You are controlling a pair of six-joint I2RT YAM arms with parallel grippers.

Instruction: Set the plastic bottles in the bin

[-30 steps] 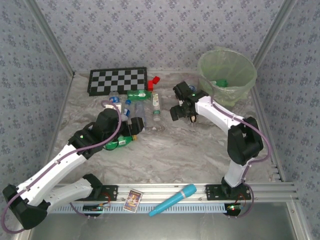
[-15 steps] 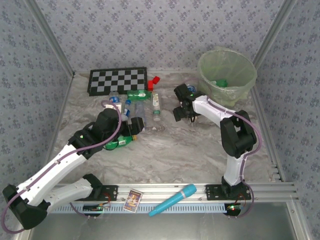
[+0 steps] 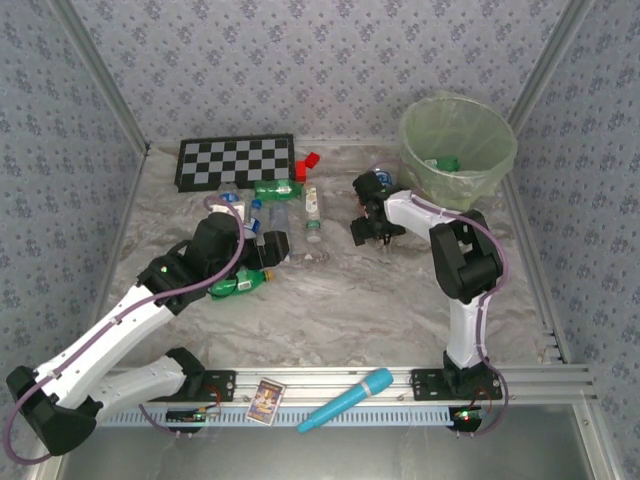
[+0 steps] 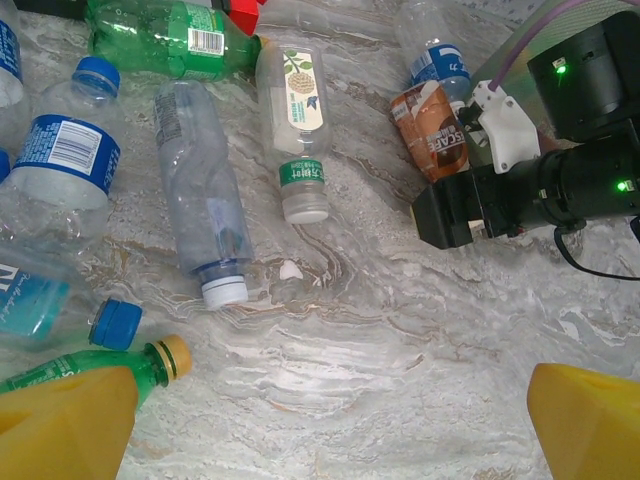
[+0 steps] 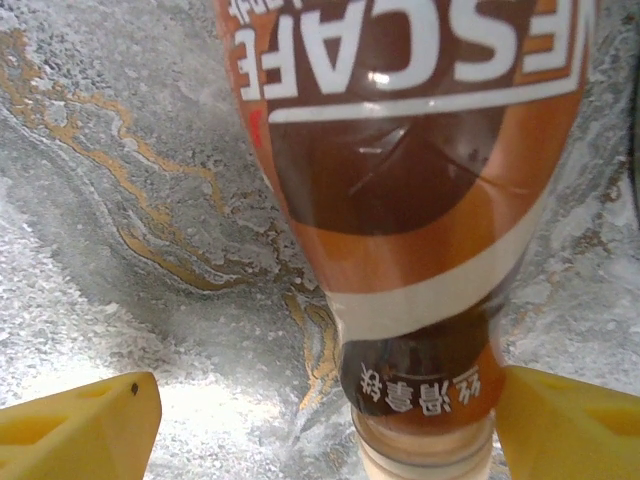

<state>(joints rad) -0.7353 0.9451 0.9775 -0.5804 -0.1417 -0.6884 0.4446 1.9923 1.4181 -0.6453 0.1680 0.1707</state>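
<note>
My right gripper (image 3: 368,222) (image 5: 325,425) stands open low over a brown-orange bottle (image 5: 410,200) (image 4: 430,125) lying on the table. Its neck sits between the yellow fingers, close to the right one (image 5: 570,415). My left gripper (image 3: 262,250) (image 4: 330,420) is open over bare marble, a green bottle with a yellow cap (image 4: 110,375) (image 3: 238,283) beside its left finger. Several more bottles lie ahead: a green one (image 4: 170,40), a blue-labelled one (image 4: 60,160), a clear white-capped one (image 4: 205,210) and a green-labelled one (image 4: 295,110). The bin (image 3: 470,185) stands at the back right, holding a green bottle (image 3: 440,165).
A checkerboard (image 3: 236,162) and a small red block (image 3: 306,164) lie at the back left. A turquoise microphone-shaped object (image 3: 345,399) and a small card (image 3: 266,399) rest on the front rail. Patterned walls close in three sides.
The right gripper has edged to the right over the brown-orange bottle and its elbow has swung in behind it. The left arm has barely moved.
</note>
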